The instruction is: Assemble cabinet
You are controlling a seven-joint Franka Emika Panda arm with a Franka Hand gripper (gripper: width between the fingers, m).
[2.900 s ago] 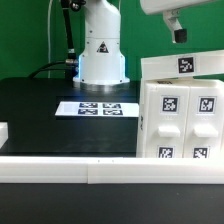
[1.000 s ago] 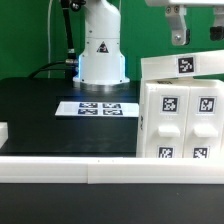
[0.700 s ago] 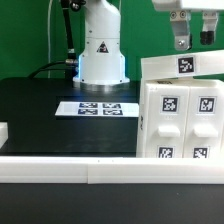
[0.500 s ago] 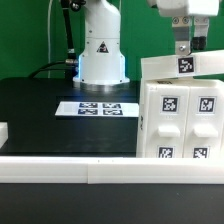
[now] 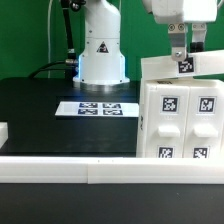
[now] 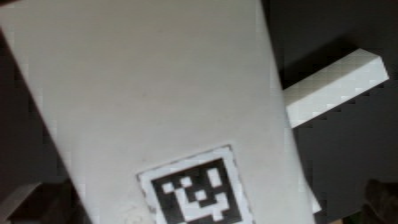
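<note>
White plastic makes up the cabinet [image 5: 185,125], which stands on the black desk [image 5: 40,110] at the exterior view's right. Its far side runs off that edge of the picture, and its foot is hidden behind a long white rail [image 5: 60,171] across the front. Its facing side carries two tall panels side by side, each with two tags. A tilted top slab [image 5: 160,68] bears one more tag. The tool [image 5: 186,48] hangs directly over that slab, released. Its two fingers [image 5: 176,45] are spread apart on either side of the top tag, with their tips at the slab's upper edge. In the wrist view the slab fills most of the picture, and one white bar [image 6: 347,88] lies past its long edge. On the exterior view's left of the cabinet the desk lies open, holding one marker board [image 5: 100,108] and one small white block [image 5: 3,131] at the far left edge. One white robot base [image 5: 102,55] stands behind.
</note>
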